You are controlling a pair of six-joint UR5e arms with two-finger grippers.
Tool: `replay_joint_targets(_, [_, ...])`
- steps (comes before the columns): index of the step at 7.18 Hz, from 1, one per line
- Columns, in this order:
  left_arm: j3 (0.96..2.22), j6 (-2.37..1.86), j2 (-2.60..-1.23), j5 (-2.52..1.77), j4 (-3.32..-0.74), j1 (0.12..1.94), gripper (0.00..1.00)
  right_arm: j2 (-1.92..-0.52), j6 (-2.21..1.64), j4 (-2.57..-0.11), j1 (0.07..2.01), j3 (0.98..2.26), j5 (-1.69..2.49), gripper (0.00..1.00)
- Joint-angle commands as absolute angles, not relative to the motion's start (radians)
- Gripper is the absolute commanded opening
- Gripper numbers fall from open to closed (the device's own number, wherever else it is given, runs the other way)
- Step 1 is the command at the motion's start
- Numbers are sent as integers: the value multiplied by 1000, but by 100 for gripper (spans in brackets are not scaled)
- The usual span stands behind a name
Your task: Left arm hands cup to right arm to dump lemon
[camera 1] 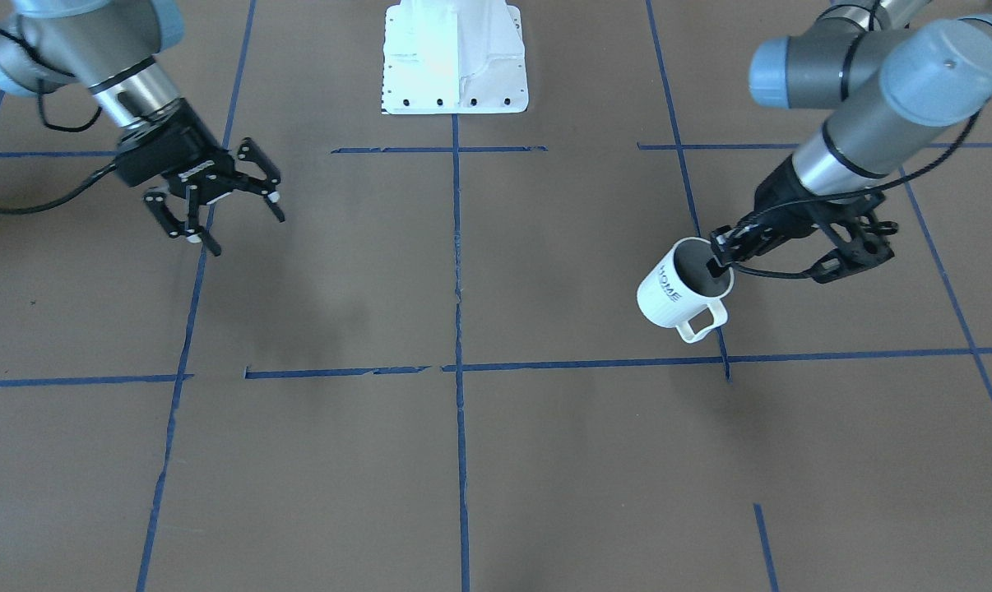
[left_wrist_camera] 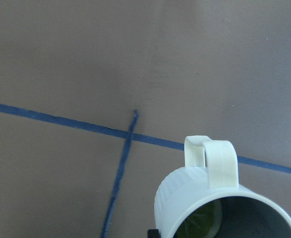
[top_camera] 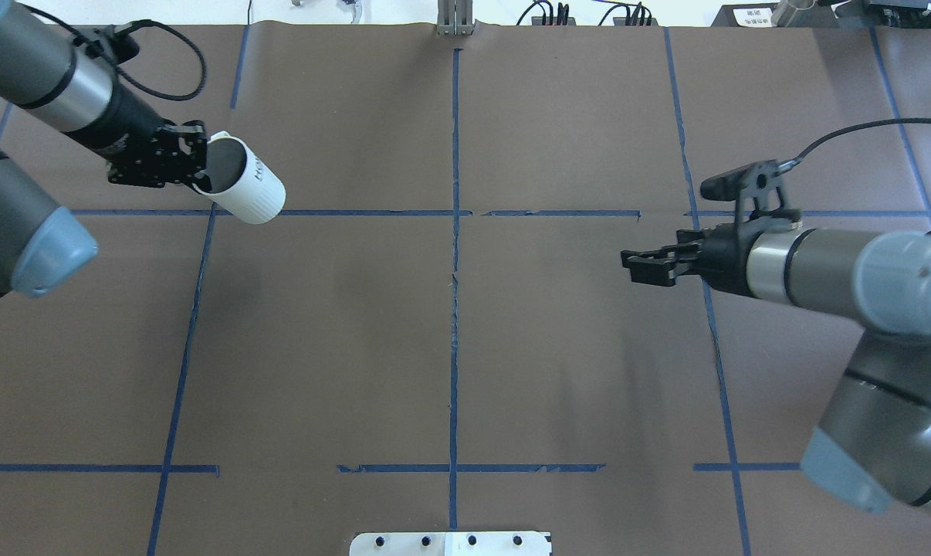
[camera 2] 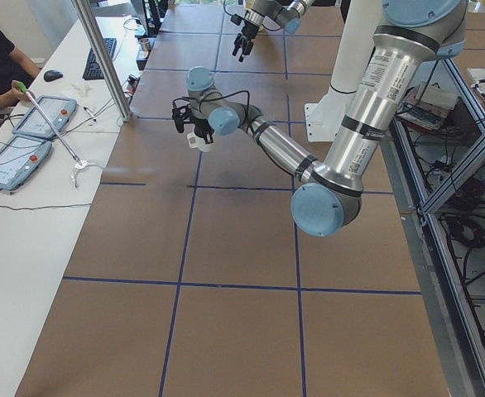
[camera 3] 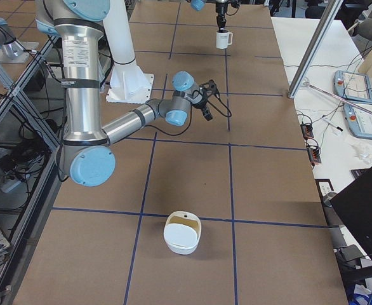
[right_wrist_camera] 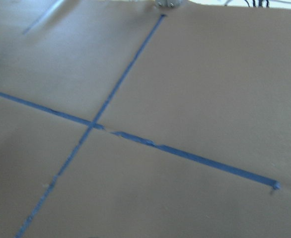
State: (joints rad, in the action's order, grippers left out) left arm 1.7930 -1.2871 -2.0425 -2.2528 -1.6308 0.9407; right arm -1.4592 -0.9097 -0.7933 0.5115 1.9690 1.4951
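Left gripper point(camera 1: 720, 256): clamped on the rim of the cup point(camera 1: 679, 289), 1 finger inside the mouth, the other outside against the wall.

Cup: white, ribbed wall, "HOME" in dark letters. It is tilted, with the mouth toward the gripper and the loop handle pointing away from the base point(camera 1: 455, 57). It is forward of the base and well out to the robot's left of it. It looks held clear of the table point(camera 1: 545, 460).

Lemon point(left_wrist_camera: 204, 224): dull yellow-green, inside the cup against the grey wall in the left wrist view. Only part of it shows.

Right gripper point(camera 1: 233, 218): 2 linkage fingers spread wide, black tips well apart, nothing between them. It hangs above the table, forward of the base and well out to the robot's right of it, far from the cup.

Tape point(left_wrist_camera: 61, 120): blue lines grid the brown table. In the left wrist view, 1 junction shows just beside the cup's handle.

Bowl point(camera 3: 183, 234): white, on the table far out to the base's right, beyond the right gripper. It shows only in the exterior right view.
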Motion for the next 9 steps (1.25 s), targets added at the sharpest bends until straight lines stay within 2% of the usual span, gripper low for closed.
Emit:
replay_joint_targets(1, [1795, -1327, -2216, -2184, -1408, 858, 0, -1335, -926, -804, 270, 1977, 1129, 100])
replay_joint_targets(4, [1780, -1400, -2276, -2192, -1393, 850, 0, -1221, -902, -807, 65, 1954, 797, 100])
replay_joint_targets(6, [1799, -1428, -2299, -2245, -1329, 799, 0, -1119, -765, -807, 63, 1880, 692, 100])
replay_joint_targets(9, [1805, -1546, -2350, -2299, -1328, 737, 0, -1091, -767, -801, 63, 1821, 594, 99])
